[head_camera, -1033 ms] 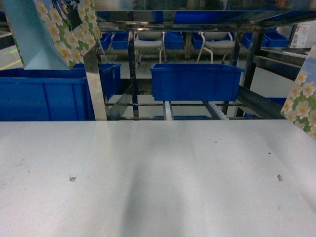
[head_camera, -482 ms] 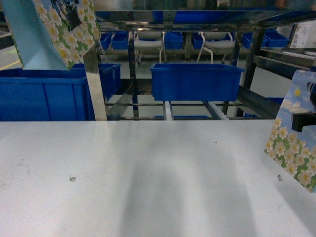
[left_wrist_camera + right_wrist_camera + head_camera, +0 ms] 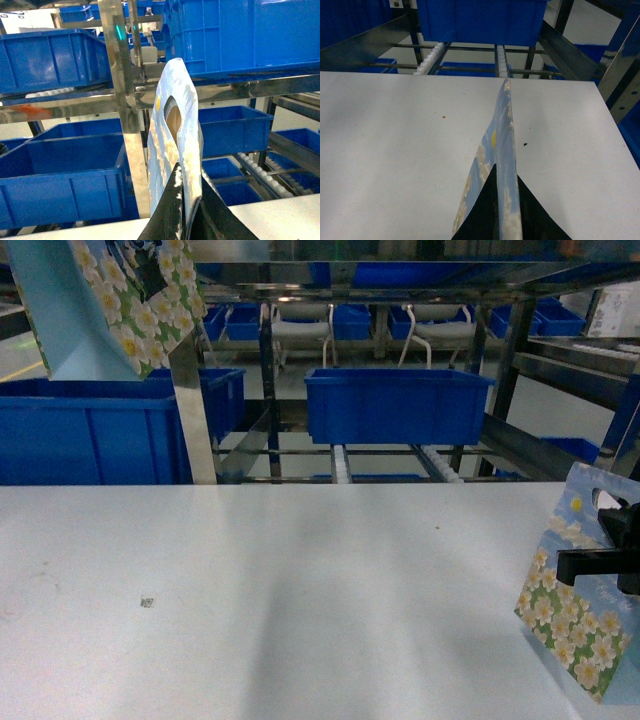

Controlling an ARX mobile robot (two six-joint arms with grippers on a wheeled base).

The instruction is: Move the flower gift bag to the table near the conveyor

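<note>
Two flower gift bags show, sky blue with white daisies. One flower gift bag [image 3: 110,310] hangs tilted at the top left, in front of the conveyor [image 3: 340,465] frame, with my left gripper [image 3: 150,278] shut on its top edge [image 3: 172,135]. The other flower gift bag [image 3: 572,625] is low over the right front of the white table [image 3: 300,590], and my right gripper [image 3: 592,562] is shut on its handle end [image 3: 499,145]. I cannot tell whether its bottom corner touches the tabletop. In the wrist views the left gripper [image 3: 187,207] and the right gripper [image 3: 506,200] each pinch a bag's edge.
Behind the table's far edge stands the steel rack with roller lanes [image 3: 502,55]. A blue bin [image 3: 398,405] sits on it at centre, and a larger blue bin [image 3: 95,435] at the left beside a steel post [image 3: 192,410]. More blue bins fill the shelves behind.
The right gripper has come down and inward with its bag, from high at the right edge to low over the table. The left bag has stayed put.
</note>
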